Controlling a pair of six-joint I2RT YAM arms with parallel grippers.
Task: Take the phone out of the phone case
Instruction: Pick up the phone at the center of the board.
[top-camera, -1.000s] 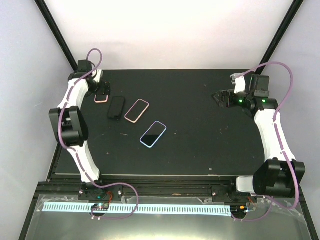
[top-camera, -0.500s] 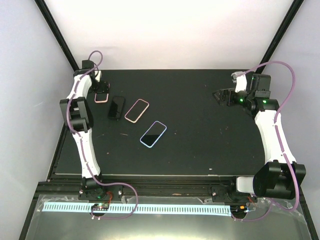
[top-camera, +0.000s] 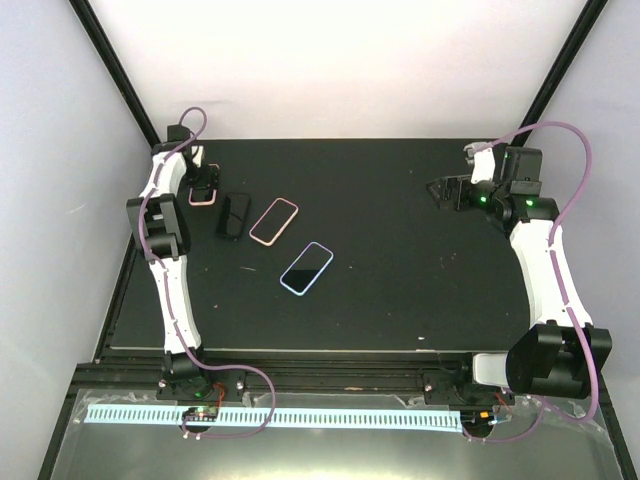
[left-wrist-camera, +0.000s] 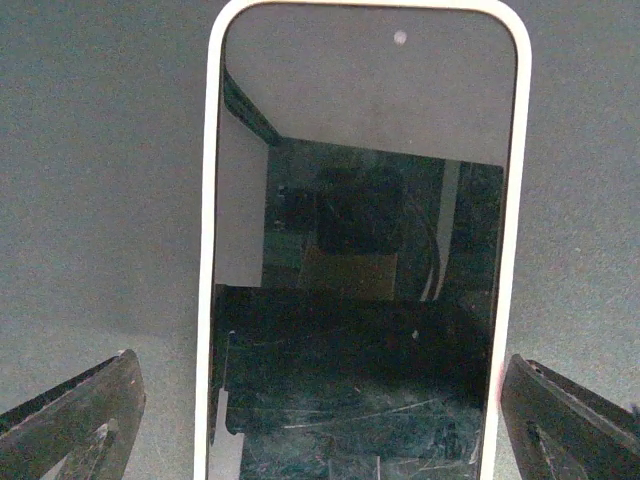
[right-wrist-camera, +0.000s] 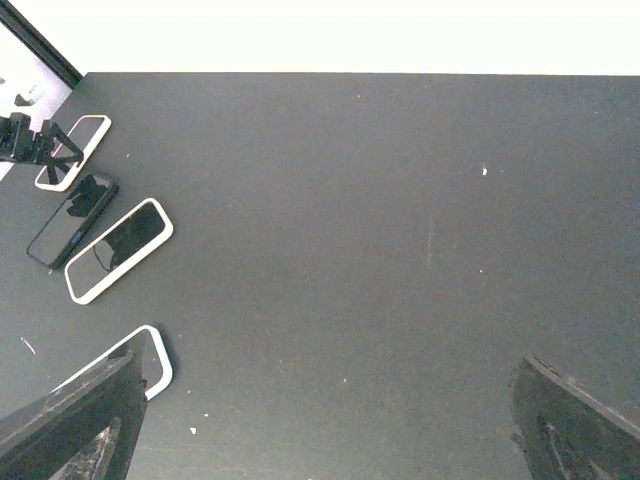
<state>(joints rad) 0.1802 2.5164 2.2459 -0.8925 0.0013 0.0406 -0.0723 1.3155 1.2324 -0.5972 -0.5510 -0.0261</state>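
diagonal row on table (top-camera: 420, 300) left half: leftmost phone (left-wrist-camera: 360, 250) under left gripper (top-camera: 205, 180), nearest phone (top-camera: 306, 268) toward middle; right gripper (top-camera: 441, 192) far right

Left arm (top-camera: 160, 225): the elbow has swung in from outside the left edge of the desk (top-camera: 400, 300), moving toward the far side. The arm now runs straighter and steeper from base to wrist. Most of that move came in the first half second, with only a small further shift after. The wrist has edged slightly right, and the left gripper (top-camera: 206, 180) is re-angled a bit over the pink-cased phone (top-camera: 203, 198). The right gripper (top-camera: 447, 190) nudged slightly toward the far edge early on.
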